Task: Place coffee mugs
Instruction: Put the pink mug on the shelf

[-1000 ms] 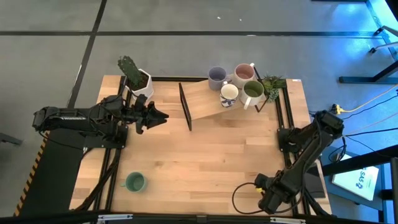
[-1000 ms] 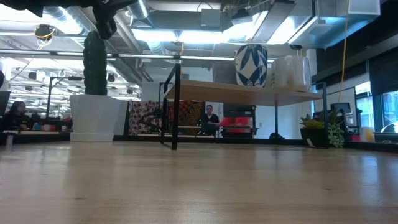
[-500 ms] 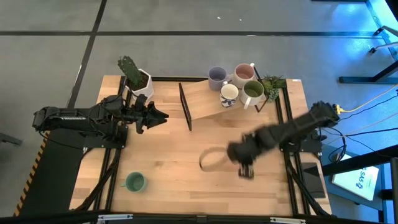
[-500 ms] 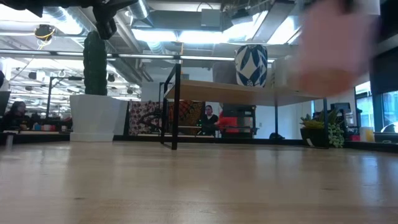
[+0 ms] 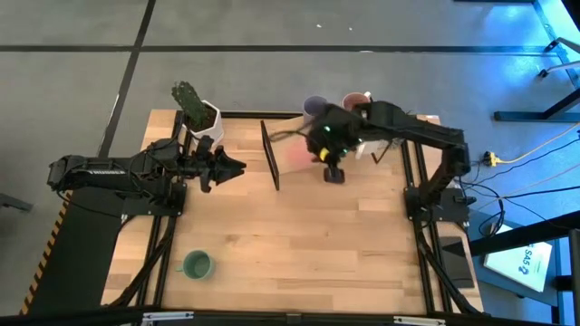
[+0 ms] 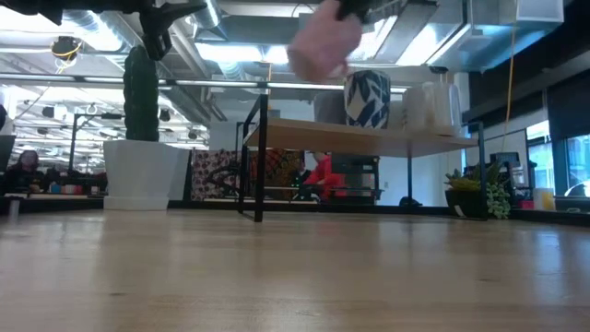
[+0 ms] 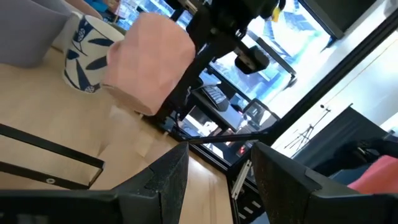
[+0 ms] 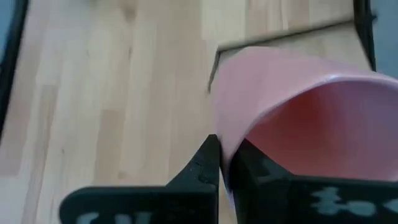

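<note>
My right gripper is shut on a pink mug and holds it in the air over the wooden shelf at the table's far side. The left wrist view shows the pink mug above the shelf, beside a white mug with blue leaves. A lavender mug and a mauve mug stand on the shelf behind my arm. A teal mug stands on the table near the near left corner. My left gripper hangs open and level at the left, pointing at the shelf. My right gripper pinches the pink mug's wall at the rim. One finger is inside the mug and the other is outside. The fingers slant down from above. The mug hangs tilted and clear of the shelf.
A white pot with a cactus stands at the far left corner, close to my left arm. A small green plant sits at the shelf's right end. The shelf's black frame post stands between the two grippers.
My right gripper has swung from the table's near right corner up and toward the far edge, over the shelf. It carried the pink mug clear of the table and rolled its wrist on the way.
</note>
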Motion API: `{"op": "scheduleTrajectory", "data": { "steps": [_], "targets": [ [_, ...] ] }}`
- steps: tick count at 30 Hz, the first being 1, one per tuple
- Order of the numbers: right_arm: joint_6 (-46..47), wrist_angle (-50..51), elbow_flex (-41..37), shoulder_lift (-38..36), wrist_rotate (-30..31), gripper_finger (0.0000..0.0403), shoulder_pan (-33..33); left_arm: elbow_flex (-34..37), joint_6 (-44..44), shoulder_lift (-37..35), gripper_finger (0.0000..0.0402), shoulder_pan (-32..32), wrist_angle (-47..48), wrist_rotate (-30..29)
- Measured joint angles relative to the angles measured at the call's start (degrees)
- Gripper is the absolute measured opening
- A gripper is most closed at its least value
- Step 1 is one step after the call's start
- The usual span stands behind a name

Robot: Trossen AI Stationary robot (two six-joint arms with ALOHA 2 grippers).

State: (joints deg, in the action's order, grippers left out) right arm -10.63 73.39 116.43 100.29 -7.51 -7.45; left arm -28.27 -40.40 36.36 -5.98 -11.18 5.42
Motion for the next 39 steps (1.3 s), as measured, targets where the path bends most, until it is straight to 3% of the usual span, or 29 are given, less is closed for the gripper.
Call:
{"op": "scheduleTrajectory", "data": {
  "steps": [5, 9, 14, 20, 31, 39],
  "targets": [
    [-2.0, 0.3, 4.3, 4.2, -4.2, 0.0, 0.5, 0.0, 0.0, 0.0, 0.017, 0.0, 0.0, -0.3],
    [-10.2, -0.7, 4.4, 6.8, -3.9, 0.0, 0.7, 0.0, 0.0, 0.0, 0.017, 0.0, 0.0, -0.7],
    [-25.8, 0.6, 4.4, 9.4, -1.0, 0.0, -2.1, 0.0, 0.0, 0.0, 0.017, 0.0, 0.0, -1.0],
    [-37.5, 5.1, 4.4, 9.6, 5.7, 0.0, -5.6, 0.0, -0.1, 0.0, 0.017, 0.0, 0.0, -3.2],
    [-47.9, 2.8, 4.4, 10.6, 4.2, 0.0, -7.0, 0.0, -0.1, 0.0, 0.017, 0.0, 0.0, -6.5],
    [-52.3, 4.0, 4.4, 12.5, 13.5, 0.0, -7.3, 0.0, 0.0, 0.0, 0.017, 0.0, 0.0, -8.0]
  ]
}}
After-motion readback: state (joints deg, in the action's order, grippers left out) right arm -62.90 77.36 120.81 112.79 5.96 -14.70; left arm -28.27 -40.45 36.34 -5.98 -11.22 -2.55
